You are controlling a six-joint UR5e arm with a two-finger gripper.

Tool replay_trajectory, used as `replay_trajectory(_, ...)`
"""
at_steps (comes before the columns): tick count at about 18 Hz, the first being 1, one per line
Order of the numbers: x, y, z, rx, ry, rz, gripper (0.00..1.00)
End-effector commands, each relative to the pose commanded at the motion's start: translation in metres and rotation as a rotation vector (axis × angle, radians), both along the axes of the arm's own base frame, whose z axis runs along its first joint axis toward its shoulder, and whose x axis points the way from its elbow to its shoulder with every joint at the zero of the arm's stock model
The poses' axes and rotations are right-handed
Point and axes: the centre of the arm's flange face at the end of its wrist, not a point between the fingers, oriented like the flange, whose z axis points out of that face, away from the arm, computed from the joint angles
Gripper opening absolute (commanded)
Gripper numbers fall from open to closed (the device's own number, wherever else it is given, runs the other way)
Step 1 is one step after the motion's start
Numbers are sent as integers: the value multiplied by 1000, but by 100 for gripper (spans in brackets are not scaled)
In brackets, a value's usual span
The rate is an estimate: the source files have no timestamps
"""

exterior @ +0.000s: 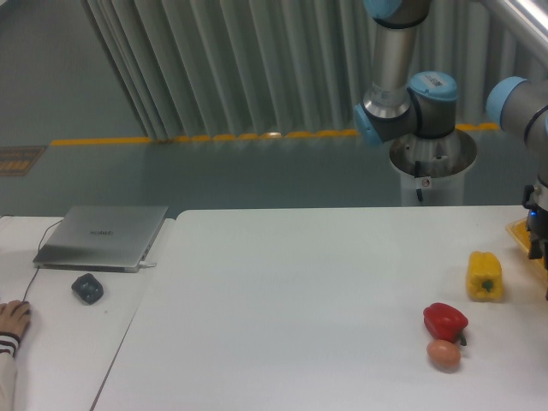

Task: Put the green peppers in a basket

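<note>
The gripper (539,240) hangs at the table's (300,300) right edge over the basket (519,229); its fingers are cut off, so I cannot tell their state.

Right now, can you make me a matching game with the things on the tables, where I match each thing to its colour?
Things:
1. pepper nearest the right edge
2. pepper beside the egg
3. laptop
4. mouse

Colours:
A. silver-grey
B. red
C. dark grey
D. yellow

Pairs: 1-D, 2-B, 3-A, 4-C
</note>
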Motion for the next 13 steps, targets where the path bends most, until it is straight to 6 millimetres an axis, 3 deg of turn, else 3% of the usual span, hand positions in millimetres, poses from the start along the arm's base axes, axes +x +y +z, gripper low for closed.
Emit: replay_trajectory(13, -1, -6, 2, -44, 33, 10, 100)
